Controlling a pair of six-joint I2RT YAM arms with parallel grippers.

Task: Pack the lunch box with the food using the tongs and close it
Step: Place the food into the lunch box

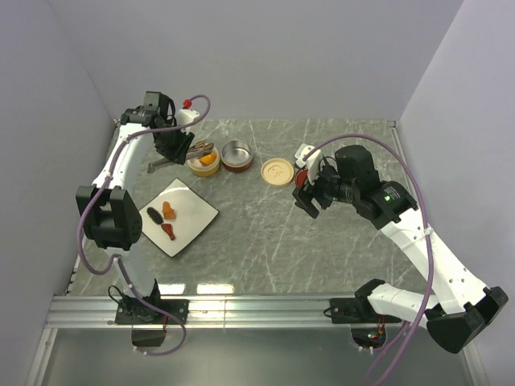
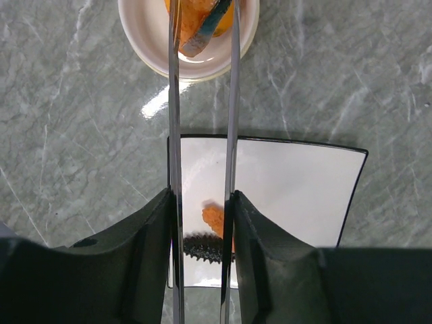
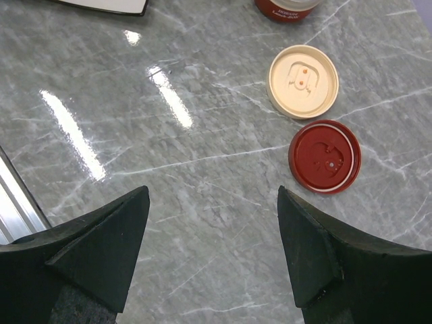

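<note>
My left gripper (image 1: 175,149) (image 2: 202,202) is partly open on the silver tongs (image 1: 203,148) (image 2: 174,121). The tongs' tips reach into the cream tub (image 1: 203,165) (image 2: 145,40) of the lunch box, where orange food (image 1: 207,159) (image 2: 196,17) lies. The dark red tub (image 1: 236,156) (image 3: 287,8) stands right of it, steel inside, with no food showing in it. On the white plate (image 1: 193,211) (image 2: 290,189) lie a dark brown oblong (image 1: 153,215) (image 2: 202,248) and orange-red pieces (image 1: 168,211) (image 2: 214,217). My right gripper (image 1: 308,191) (image 3: 212,223) hangs open above bare table beside the cream lid (image 1: 278,171) (image 3: 303,81) and red lid (image 3: 325,156).
The grey marble table (image 1: 322,249) is walled at the back and both sides. A metal rail (image 1: 257,310) runs along its near edge by the arm bases. The red lid (image 1: 301,178) is partly covered by the right gripper in the top view.
</note>
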